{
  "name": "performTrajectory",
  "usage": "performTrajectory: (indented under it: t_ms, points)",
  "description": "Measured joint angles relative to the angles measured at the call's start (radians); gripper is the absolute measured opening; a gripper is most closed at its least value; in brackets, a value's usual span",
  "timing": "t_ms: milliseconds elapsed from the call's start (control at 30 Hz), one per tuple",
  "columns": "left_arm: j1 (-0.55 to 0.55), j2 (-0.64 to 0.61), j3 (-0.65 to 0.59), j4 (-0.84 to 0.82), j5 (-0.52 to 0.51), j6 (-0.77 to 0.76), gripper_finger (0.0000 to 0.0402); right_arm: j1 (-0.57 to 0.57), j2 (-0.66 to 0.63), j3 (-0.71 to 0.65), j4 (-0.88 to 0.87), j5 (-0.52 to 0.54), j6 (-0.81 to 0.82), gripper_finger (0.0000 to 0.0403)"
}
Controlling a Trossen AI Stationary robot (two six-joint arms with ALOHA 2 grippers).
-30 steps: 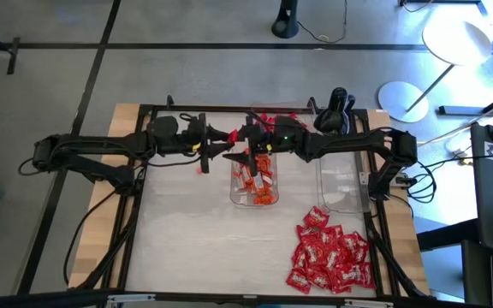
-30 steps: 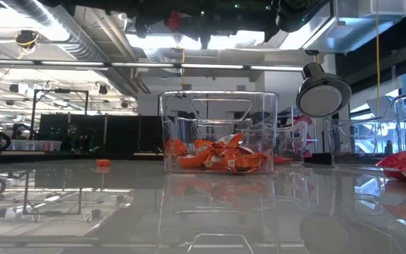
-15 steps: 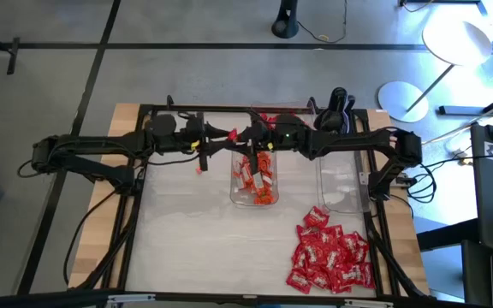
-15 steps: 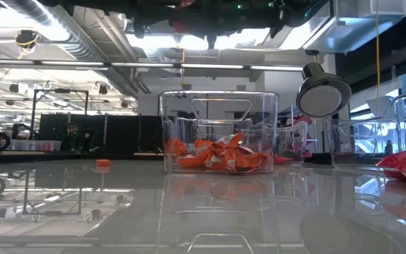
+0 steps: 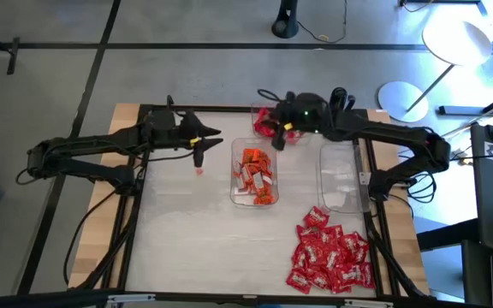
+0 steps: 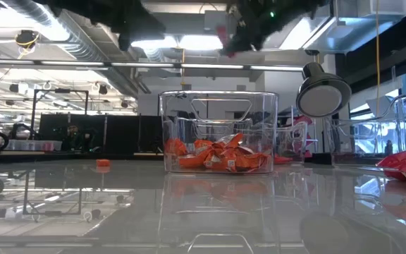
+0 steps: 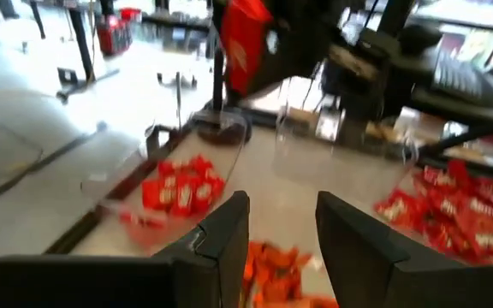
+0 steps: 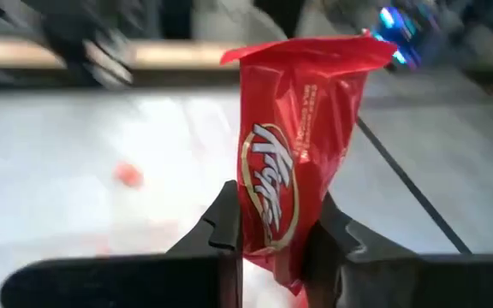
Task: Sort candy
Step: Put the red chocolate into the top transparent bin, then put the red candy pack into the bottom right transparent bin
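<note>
High view: centre tray (image 5: pixel 255 198) holds orange candy (image 5: pixel 256 174), use it as the landmark. Right gripper (image 5: pixel 278 130) sits just past the centre tray's far end, over a second clear tray (image 5: pixel 260 112) with red candy (image 5: pixel 266 126) in it. Right wrist view shows its fingers (image 8: pixel 226 229) clamped on one red wrapper with white lettering (image 8: pixel 294 175), wrapper standing upright between the jaws, clear of the table.

Left gripper (image 5: pixel 200 148) hangs to the left of the centre tray, near its far end. Left wrist view: fingers (image 7: pixel 227 228) parted with a clear gap, nothing held. That same view catches the held red wrapper up in the other gripper, above the red-filled tray.

A small orange piece (image 5: pixel 199 170) lies on the table (image 5: pixel 187 231) just left of the centre tray, below the left gripper. An empty clear tray (image 5: pixel 341 204) sits right of the centre tray. A big pile of red candy (image 5: pixel 329 256) lies on the table at near-right of the centre tray.

Low view: orange sweets cover the centre tray's floor; both arms are dark shapes at the top edge.
</note>
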Motion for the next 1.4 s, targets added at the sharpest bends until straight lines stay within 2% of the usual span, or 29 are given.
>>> performTrajectory:
  t_ms: [167,333,700,800,900,967,1100,1267,1400]
  points:
    - [-0.006,0.003,-0.014,-0.099,0.001,-0.057,0.0127,-0.109,0.029,-0.001,-0.135,0.075,-0.001,0.0075]
    - [-0.012,0.003,-0.065,-0.118,-0.013,-0.150,0.0127,-0.179,0.099,-0.001,-0.192,0.074,0.007,0.0077]
    - [-0.055,0.003,-0.150,-0.125,-0.035,-0.243,0.0127,-0.217,0.197,-0.001,-0.154,0.087,0.052,0.0082]
    - [-0.055,0.003,-0.150,-0.113,-0.035,-0.238,0.0127,-0.216,0.202,-0.001,-0.170,0.095,0.060,0.0114]
    - [-0.055,0.002,-0.150,-0.101,-0.035,-0.236,0.0127,-0.210,0.202,-0.001,-0.165,0.103,0.086,0.0173]
    - [-0.055,0.002,-0.150,-0.105,-0.035,-0.236,0.0127,-0.199,0.203,-0.001,-0.164,0.148,0.091,0.0217]
    - [-0.055,0.002,-0.150,-0.131,-0.035,-0.238,0.0127,-0.185,0.193,-0.001,-0.190,0.194,0.048,0.0286]
    - [-0.068,0.002,-0.167,-0.155,-0.036,-0.277,0.0127,-0.142,0.151,0.059,-0.363,0.169,0.065,0.0327]
    - [-0.103,0.002,-0.208,-0.108,-0.037,-0.320,0.0127,-0.073,0.079,0.086,-0.485,0.041,0.096,0.0332]
